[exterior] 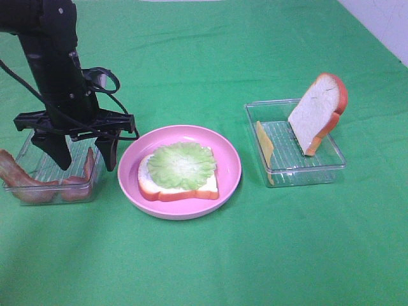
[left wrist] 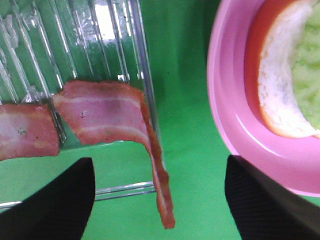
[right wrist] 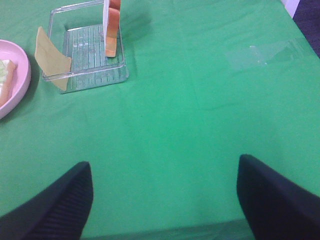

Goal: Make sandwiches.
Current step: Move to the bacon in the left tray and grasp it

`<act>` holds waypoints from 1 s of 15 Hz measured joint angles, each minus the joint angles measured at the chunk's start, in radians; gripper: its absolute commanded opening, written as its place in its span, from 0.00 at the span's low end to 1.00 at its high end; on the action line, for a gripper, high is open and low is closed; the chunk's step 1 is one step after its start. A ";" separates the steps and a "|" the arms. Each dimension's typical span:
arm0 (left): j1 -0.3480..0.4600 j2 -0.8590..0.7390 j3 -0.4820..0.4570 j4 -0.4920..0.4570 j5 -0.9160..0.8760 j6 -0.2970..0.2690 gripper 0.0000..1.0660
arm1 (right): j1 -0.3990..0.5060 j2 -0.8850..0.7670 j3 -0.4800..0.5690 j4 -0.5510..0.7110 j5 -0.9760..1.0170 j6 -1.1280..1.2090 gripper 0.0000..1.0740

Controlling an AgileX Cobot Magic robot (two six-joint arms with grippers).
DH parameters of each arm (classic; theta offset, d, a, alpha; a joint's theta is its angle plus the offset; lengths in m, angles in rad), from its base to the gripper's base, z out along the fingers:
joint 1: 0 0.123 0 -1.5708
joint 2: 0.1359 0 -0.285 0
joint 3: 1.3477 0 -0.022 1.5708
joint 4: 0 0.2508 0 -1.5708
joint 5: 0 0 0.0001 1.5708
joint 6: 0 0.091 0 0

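Just beside the left gripper (exterior: 87, 163) lies the sandwich (exterior: 178, 171).

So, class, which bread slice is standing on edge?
The bare slice in the right clear tray; the other slice lies flat on the pink plate under lettuce.

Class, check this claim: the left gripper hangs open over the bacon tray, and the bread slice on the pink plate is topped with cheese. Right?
One slip: the exterior high view shows the bread slice on the pink plate topped with lettuce, not cheese. The left gripper does hang open over the bacon tray.
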 measured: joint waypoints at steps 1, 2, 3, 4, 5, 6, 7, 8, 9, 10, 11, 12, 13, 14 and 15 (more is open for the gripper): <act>0.000 0.000 0.000 0.000 -0.004 0.000 0.63 | 0.000 0.000 0.000 0.000 0.000 0.000 0.72; 0.000 0.000 0.000 0.000 -0.007 0.000 0.51 | 0.000 0.000 0.000 0.000 0.000 0.000 0.72; 0.000 0.000 0.000 0.000 -0.007 -0.004 0.41 | 0.000 0.000 0.000 0.000 0.000 0.000 0.72; 0.000 0.000 0.000 0.000 -0.007 -0.007 0.31 | 0.000 0.000 0.000 0.000 0.000 0.000 0.72; 0.000 0.000 0.000 0.000 -0.009 -0.007 0.23 | 0.000 0.000 0.000 0.000 0.000 0.000 0.72; 0.000 0.000 0.000 0.000 -0.011 -0.007 0.15 | 0.000 0.000 0.000 0.000 0.000 0.000 0.72; 0.000 0.000 0.000 0.000 -0.011 -0.007 0.07 | 0.000 0.000 0.000 0.000 0.000 0.000 0.72; 0.000 0.000 0.000 0.002 -0.011 -0.007 0.00 | 0.000 0.000 0.000 0.000 0.000 0.000 0.72; 0.000 0.000 0.000 0.003 -0.011 -0.007 0.00 | 0.000 0.000 0.000 0.000 0.000 0.000 0.72; 0.000 0.000 0.000 0.007 -0.011 -0.007 0.00 | 0.000 0.000 0.000 0.000 0.000 0.000 0.72; 0.000 0.000 0.000 0.008 -0.011 -0.007 0.00 | 0.000 0.000 0.000 0.000 0.000 0.000 0.72; 0.000 0.000 0.000 0.009 -0.011 -0.005 0.00 | 0.000 0.000 0.000 0.000 0.000 0.000 0.72; 0.000 0.000 0.000 0.009 -0.008 0.000 0.00 | 0.000 0.000 0.000 0.000 0.000 0.000 0.72; 0.000 -0.005 0.000 0.009 -0.003 0.007 0.00 | 0.000 0.000 0.000 0.000 0.000 0.000 0.72; 0.000 -0.035 0.000 0.009 0.011 0.012 0.00 | 0.000 0.000 0.000 0.000 0.000 0.000 0.72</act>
